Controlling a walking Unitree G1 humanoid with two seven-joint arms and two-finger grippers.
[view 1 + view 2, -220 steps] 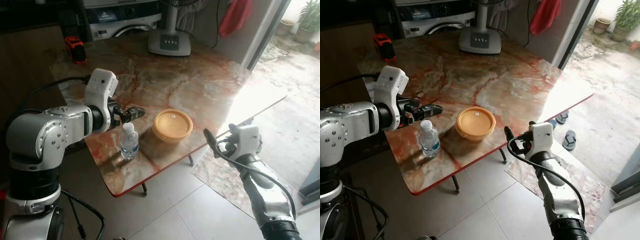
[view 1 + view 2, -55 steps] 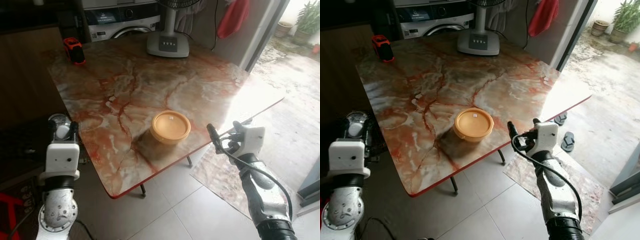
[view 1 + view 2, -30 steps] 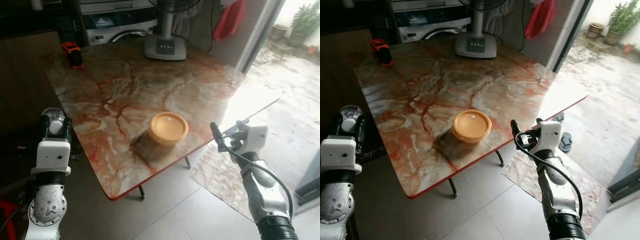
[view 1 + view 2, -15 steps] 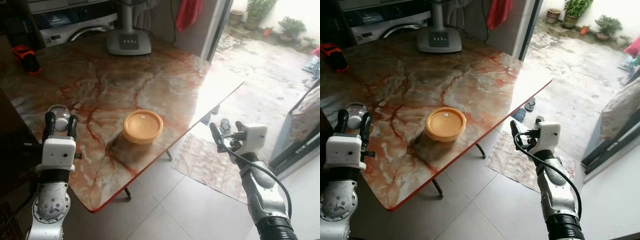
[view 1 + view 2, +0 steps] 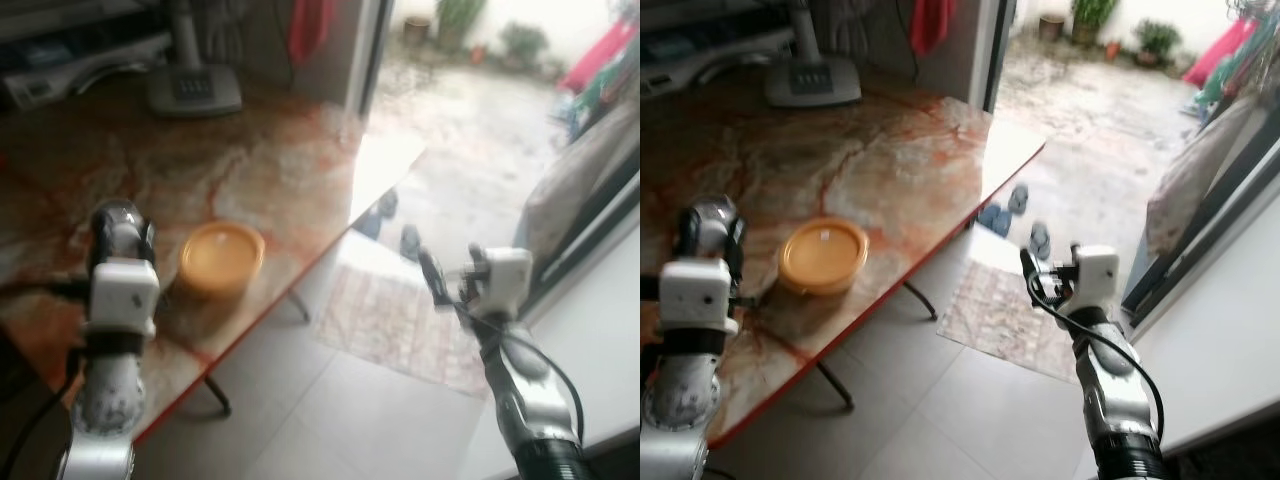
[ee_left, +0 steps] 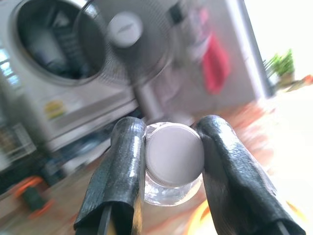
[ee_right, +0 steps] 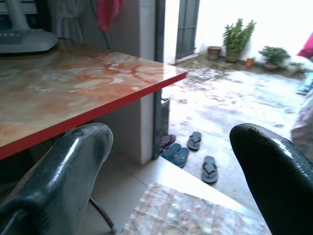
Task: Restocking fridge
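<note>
1. left gripper (image 6: pixel 166 161) clamped on the water bottle (image 6: pixel 174 156) at its cap end, held about level above the marble table (image 5: pixel 900 170) top; right gripper (image 7: pixel 171 171) spread wide, carrying nothing.
2. Risk: grip sits high on the neck; the body could swing or slip out if the walk jolts it.
3. Risk: orange lidded container (image 5: pixel 823 255) near the table edge; a passing left arm could knock it.
4. Head views blurred; no fridge to be made out; bottle body hidden behind the fingers (image 6: pixel 122 171); fill level unclear.
</note>
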